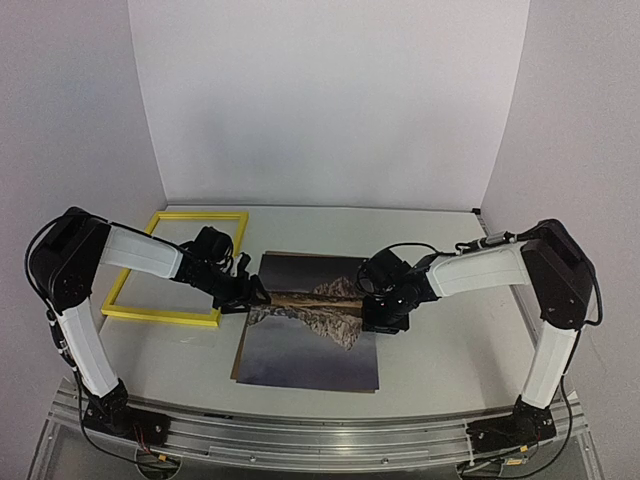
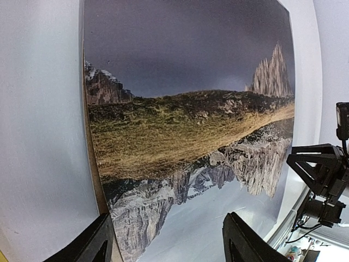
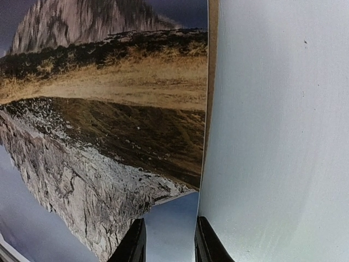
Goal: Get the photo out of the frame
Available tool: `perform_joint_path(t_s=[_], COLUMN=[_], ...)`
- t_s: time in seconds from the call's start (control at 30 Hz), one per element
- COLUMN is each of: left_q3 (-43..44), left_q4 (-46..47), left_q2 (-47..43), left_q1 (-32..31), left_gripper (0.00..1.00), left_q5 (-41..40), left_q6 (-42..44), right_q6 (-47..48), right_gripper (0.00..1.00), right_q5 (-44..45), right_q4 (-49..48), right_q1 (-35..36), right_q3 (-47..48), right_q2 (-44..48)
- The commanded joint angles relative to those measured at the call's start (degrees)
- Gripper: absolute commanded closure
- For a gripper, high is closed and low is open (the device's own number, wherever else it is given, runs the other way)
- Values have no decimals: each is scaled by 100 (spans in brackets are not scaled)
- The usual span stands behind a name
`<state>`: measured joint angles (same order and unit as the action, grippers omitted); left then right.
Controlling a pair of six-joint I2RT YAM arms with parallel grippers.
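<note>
At the photo's [image 1: 310, 345] left edge: my left gripper [image 1: 252, 292], held low, fingers [image 2: 90, 246] spread wide and clasping nothing. One tip sits at the print's border, the other over the pale mirrored sky.

At its right edge: my right gripper [image 1: 378, 312], fingers [image 3: 134, 243] drawn close with a slim gap. Only print surface shows between them, and I see nothing pinched.

Photo: flat, face up, mid-table, between both grippers. A thin brown strip [image 2: 96, 174] runs along its side; I cannot tell whether it is a sheet beneath.

Frame [image 1: 160, 316]: yellow, lying on the table [image 1: 450, 350] to the left, near the print but apart, with bare table showing through its opening.

Step, as I judge it: the print is already out and the task is near its end. Next move calls for closing my left gripper at the print's edge.
</note>
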<state>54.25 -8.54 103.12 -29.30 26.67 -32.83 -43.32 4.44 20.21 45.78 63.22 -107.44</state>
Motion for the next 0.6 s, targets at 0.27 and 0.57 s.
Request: perform_joint_path(t_s=[0.27,0.57], left_q3=[-96,105], left_q4=[645,-362], left_q2=[191,188], left_q1=[-23,-24], left_gripper=[45,54], left_q5=[953,82], left_q6=[45,115], right_q6=[-13,-13], right_gripper=[72,72], right_q5=[-400,-400], right_q4=[-122,-158], right_q1=[51,53], right_q3=[41,1], right_q2=[-163,-128])
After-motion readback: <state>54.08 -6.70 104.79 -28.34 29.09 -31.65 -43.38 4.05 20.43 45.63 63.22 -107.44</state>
